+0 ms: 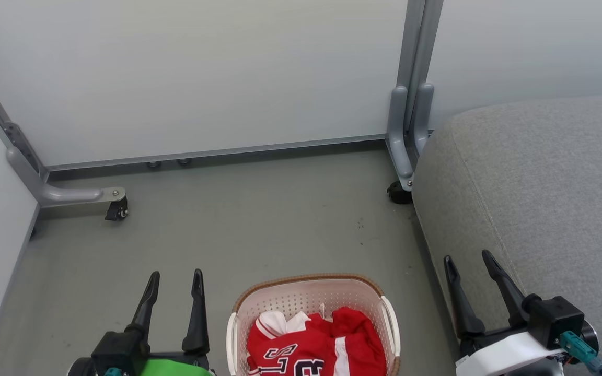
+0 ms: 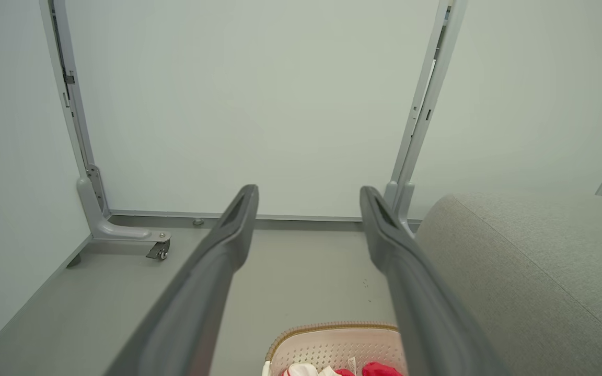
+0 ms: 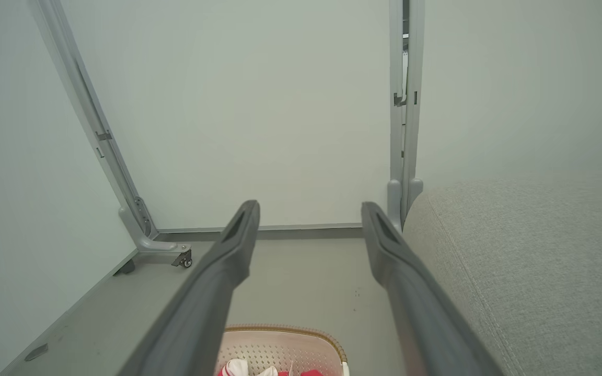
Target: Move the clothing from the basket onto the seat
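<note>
The red clothing with white trim lies bunched in the cream basket, which stands on the floor at the bottom centre of the head view. The jersey's black letters face up. The grey seat fills the right side. My left gripper is open just left of the basket, empty. My right gripper is open to the basket's right, over the seat's front corner, also empty. In the left wrist view the basket's rim and the clothing peek in at the bottom, beside the seat. The right wrist view has the basket low down.
Pale partition panels close off the back and left. Their grey feet with castors stand on the floor at the left and beside the seat's back corner. Grey floor lies between the basket and the panels.
</note>
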You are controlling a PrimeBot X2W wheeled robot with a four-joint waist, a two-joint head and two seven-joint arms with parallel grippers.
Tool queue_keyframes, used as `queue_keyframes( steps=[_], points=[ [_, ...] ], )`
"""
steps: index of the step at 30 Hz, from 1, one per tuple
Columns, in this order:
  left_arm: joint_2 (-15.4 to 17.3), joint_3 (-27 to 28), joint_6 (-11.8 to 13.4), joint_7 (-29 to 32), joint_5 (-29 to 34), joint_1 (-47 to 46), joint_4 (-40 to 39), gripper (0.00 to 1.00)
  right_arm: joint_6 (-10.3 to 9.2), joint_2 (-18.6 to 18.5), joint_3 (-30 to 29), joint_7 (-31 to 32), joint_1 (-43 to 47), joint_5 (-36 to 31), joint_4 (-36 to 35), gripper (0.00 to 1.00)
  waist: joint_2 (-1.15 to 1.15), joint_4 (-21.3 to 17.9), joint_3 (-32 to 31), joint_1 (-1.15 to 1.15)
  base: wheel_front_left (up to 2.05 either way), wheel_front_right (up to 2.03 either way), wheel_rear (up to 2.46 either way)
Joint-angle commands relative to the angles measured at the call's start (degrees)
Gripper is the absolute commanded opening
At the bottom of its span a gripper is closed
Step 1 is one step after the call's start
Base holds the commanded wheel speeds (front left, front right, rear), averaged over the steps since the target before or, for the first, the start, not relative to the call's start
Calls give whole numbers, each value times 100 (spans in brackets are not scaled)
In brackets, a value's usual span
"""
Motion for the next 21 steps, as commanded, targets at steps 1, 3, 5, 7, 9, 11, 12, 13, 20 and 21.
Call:
queue_keyframes(
  steps=[1, 3, 5, 7, 9, 11, 12, 13, 20, 21],
  points=[
    [35, -27, 27, -47, 127, 64, -38, 100, 2, 11, 16, -59, 78, -146, -55, 100, 0, 1, -11, 0, 0, 0, 0],
    [35, -41, 24, -70, 226, 79, -48, 100, 2, 15, 32, -85, 100, -232, -67, 100, 0, 1, -25, 0, 0, 0, 0],
    [36, -53, 22, -89, 326, 100, -57, 100, 2, 18, 46, -99, 120, -318, -77, 100, 0, 0, -41, 0, 0, 0, 0],
    [36, -67, 24, -111, 404, 134, -66, 100, 2, 20, 59, -130, 145, -402, -89, 100, 0, 0, -61, 0, 0, 0, 0],
    [37, -80, 28, -131, 495, 169, -77, 100, 2, 23, 72, -137, 154, -479, -97, 100, 0, -1, -84, 0, 0, 0, 0],
    [38, -96, 27, -156, 592, 191, -88, 100, 2, 25, 89, -168, 178, -562, -115, 100, 0, -2, -108, 0, 0, 0, 0],
    [38, -105, 28, -159, 637, 197, -92, 100, 2, 26, 97, -179, 198, -597, -118, 100, 0, -3, -117, 0, 0, 0, 0],
    [38, -116, 29, -174, 687, 204, -98, 100, 2, 26, 106, -183, 220, -643, -124, 100, 0, -3, -126, 0, 0, 0, 0],
    [39, -194, 34, -244, 961, 276, -149, 100, 1, 25, 144, -250, 263, -906, -187, 100, 0, -3, -121, 0, 0, 0, 0],
    [40, -212, 35, -258, 1011, 278, -157, 100, 1, 24, 149, -263, 263, -949, -200, 100, 0, -3, -105, 0, 0, 0, 0]
  ],
)
